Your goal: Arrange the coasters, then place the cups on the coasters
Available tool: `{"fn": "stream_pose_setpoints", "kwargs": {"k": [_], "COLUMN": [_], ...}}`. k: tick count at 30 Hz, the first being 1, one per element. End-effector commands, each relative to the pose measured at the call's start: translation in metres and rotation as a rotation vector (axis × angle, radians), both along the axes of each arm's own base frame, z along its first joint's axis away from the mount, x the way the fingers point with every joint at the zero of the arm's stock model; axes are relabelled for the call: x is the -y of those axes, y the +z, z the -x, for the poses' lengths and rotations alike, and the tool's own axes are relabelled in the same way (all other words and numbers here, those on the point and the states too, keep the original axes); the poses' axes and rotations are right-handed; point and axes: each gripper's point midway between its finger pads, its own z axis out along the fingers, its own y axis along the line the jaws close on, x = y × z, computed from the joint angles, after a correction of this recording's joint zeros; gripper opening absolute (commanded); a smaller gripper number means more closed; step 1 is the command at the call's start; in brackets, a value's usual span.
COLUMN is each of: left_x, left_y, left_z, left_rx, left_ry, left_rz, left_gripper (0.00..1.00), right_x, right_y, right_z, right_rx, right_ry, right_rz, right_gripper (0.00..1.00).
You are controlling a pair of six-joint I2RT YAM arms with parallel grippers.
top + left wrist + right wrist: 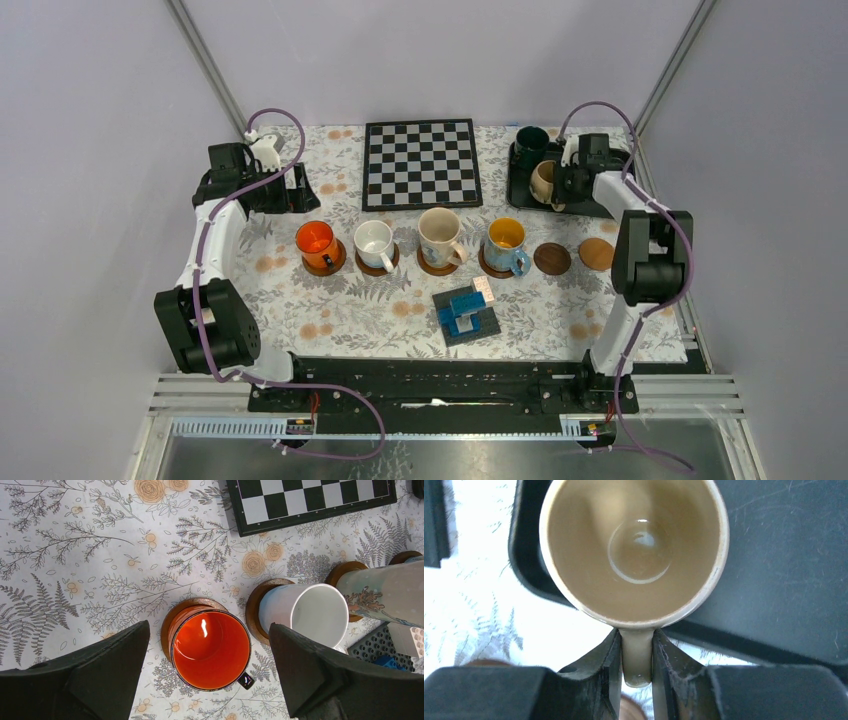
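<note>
The right gripper (636,645) pinches the handle of the beige mug (634,545), which is directly ahead of its fingers over the black tray's (784,580) edge. The mug is upright, glossy tan inside, with a pale rim.

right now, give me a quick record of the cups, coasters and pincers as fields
placed: orange cup, white cup, patterned cup, blue cup
free: dark coaster, light coaster, right of blue cup
not yet placed: green cup, beige cup, both at the tray
left pincer: open, above orange cup
right pincer: shut on beige cup's handle
</note>
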Motion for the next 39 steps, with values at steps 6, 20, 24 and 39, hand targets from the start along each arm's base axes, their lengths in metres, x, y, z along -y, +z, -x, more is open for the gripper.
{"fn": "stream_pose_setpoints", "kwargs": {"k": [6,20,24,39], "left_x": [0.003,0.01,0.012,0.011], "left_y": [0.022,0.023,0.023,0.02], "left_z": [-0.008,-0.007,-0.008,-0.004], "left_rx": [0.075,0.073,0.075,0.072], "left_ry": [-0.031,-0.055,-0.062,-0.07], "left_rz": [0.01,0.039,0.042,0.023], "left_gripper": [0.99,0.99,0.99,0.99], "right_x": [-0.015,-0.015,-0.013,-0.005], "right_y": [0.124,0.107,0.088,0.047], "right_z": [0.029,0.157,0.168,0.177], "right_rx": [0.343,0.294,0.271,0.22], "right_ry": [0.157,0.163,0.144,0.172], "right_rz": [0.005,0.026,0.028,0.094], "right_gripper": [0.0,0.0,0.0,0.0]}}
